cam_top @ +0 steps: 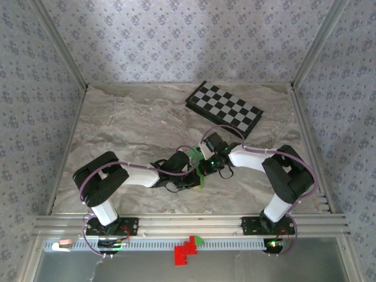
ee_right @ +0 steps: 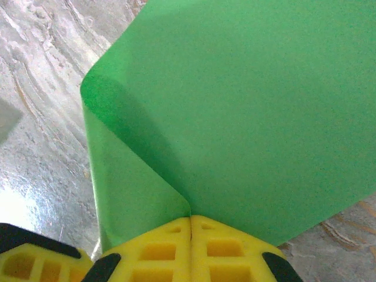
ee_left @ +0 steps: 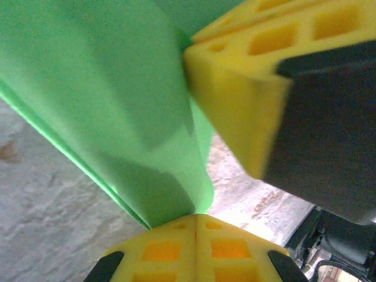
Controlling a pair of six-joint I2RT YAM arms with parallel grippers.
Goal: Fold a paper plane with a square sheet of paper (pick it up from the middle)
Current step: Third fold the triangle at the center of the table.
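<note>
The square sheet of paper (cam_top: 196,160) is bright green and hangs bent above the marble table between both arms, near the table's middle. My left gripper (cam_top: 189,174) is shut on one folded part of the paper (ee_left: 123,106), its yellow fingertips (ee_left: 176,252) pressed together. My right gripper (cam_top: 207,164) is shut on another part of the paper (ee_right: 247,111), which curls over at the left of its view. The right gripper's yellow finger (ee_left: 247,88) shows close in the left wrist view. The two grippers sit almost touching.
A black-and-white checkerboard (cam_top: 224,108) lies at the back right of the marble table (cam_top: 129,129). Patterned walls close in the back and sides. A red block (cam_top: 185,251) and a small green piece (cam_top: 198,239) sit on the rail in front of the arm bases.
</note>
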